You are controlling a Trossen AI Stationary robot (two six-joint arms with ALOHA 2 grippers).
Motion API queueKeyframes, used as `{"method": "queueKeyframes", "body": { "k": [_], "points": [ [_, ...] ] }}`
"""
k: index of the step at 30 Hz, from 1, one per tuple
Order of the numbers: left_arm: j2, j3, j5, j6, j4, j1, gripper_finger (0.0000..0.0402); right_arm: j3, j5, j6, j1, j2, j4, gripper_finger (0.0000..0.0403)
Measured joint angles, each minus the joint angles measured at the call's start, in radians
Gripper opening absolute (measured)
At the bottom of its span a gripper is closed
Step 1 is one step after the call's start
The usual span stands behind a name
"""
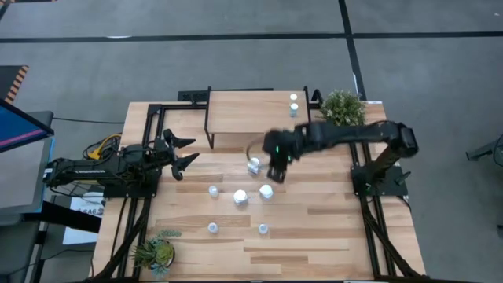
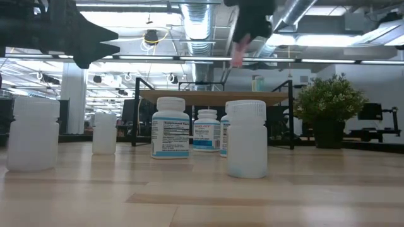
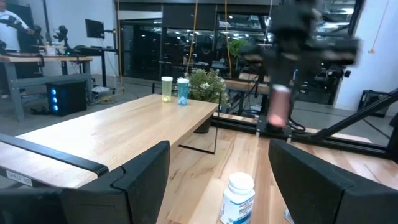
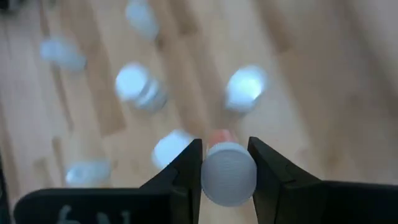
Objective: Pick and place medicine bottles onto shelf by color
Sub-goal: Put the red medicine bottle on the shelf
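Note:
My right gripper is shut on a small pinkish bottle, held high over the table, near the shelf's front edge. The shelf, a light wooden top on black legs, carries two small bottles at its right end, one pale-capped and one light-blue. Several bottles stand on the table: white ones with blue labels and small plain ones. My left gripper is open and empty at the table's left side, pointing toward the bottles. My right gripper pinches the pinkish bottle by its upper end, a round pale top, between its two fingers. The fingers come from above, pointing down. The bottle hangs below them, nearly upright and clear of the table.
A potted plant stands at the shelf's right end and another at the near left corner. Black frame bars run along the table's left and right sides. Bare wood lies at the near right.

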Motion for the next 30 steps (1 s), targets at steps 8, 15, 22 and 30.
{"method": "queueKeyframes", "body": {
  "k": [8, 15, 22, 30],
  "points": [
    [0.000, 0.000, 0.000, 0.001, 0.000, 0.000, 0.0261, 0.096, 0.000, -0.152, -0.230, 0.007, -0.002, 0.0106],
    [0.000, 0.000, -0.002, 0.010, 0.000, 0.000, 0.0261, 0.106, 0.000, -0.279, -0.389, 0.010, -0.022, 0.0105],
    [0.000, 0.000, -0.003, 0.010, 0.000, 0.000, 0.0261, 0.106, -0.063, -0.360, -0.531, 0.010, -0.068, 0.0104],
    [0.000, 0.000, -0.004, 0.011, 0.000, 0.000, 0.0261, 0.106, -0.100, -0.426, -0.552, 0.010, -0.060, 0.0104]
  ]
}}
